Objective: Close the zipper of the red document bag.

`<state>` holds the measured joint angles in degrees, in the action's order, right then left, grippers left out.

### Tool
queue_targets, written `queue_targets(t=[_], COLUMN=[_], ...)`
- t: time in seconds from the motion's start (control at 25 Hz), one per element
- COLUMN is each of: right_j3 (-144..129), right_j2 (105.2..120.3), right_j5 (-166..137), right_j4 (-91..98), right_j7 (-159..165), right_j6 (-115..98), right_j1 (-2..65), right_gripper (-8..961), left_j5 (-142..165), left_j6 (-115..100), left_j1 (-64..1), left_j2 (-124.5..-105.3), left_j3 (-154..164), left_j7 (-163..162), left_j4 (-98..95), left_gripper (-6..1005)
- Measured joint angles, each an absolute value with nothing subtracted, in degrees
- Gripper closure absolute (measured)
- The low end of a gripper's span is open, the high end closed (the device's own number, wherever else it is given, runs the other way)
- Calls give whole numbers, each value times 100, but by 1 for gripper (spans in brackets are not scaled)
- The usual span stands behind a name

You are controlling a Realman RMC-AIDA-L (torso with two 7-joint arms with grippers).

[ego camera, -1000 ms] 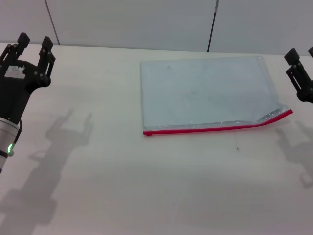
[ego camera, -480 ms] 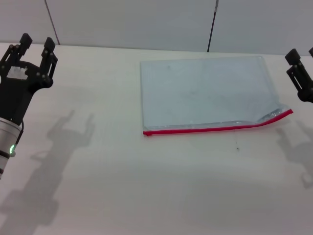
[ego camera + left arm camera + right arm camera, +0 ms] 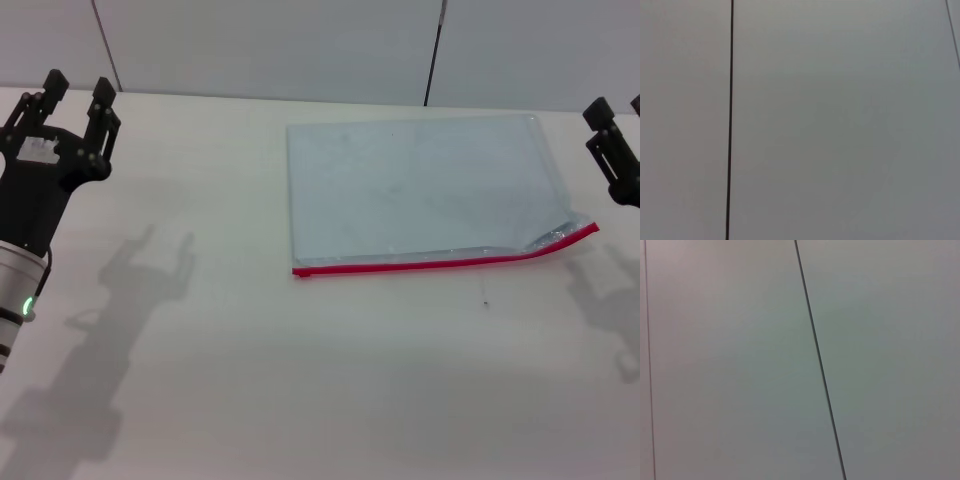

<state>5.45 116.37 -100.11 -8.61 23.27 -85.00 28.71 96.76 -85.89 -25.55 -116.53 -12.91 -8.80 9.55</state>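
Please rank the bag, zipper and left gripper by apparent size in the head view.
1. Bag.
2. Left gripper, though it is nearer the camera, so unsure.
3. Zipper, a thin strip.

Left tool (image 3: 75, 88) spread, right tool (image 3: 612, 108) raised

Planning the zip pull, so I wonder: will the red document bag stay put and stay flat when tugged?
Probably not. The red document bag looks thin and floppy: its corner by the zipper end already curls up. It lies flat on the smooth table, unpinned, so it would likely slide. Both end effectors, left and right, hover apart from it.
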Motion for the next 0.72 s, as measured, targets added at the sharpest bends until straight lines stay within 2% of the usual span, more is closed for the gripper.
queue_targets(t=[0.72], right_j3=[545], right_j2=[11627], right_j5=[-10011], right_j4=[-861], right_j7=[2336], right_j6=[-8521], right_j1=[2883], right_gripper=[309], left_j5=[9676], left_j6=[-8569], left_j1=[-2593], left_j2=[-11654], left_j3=[-1265], left_j7=[-897], left_j4=[958], left_gripper=[489])
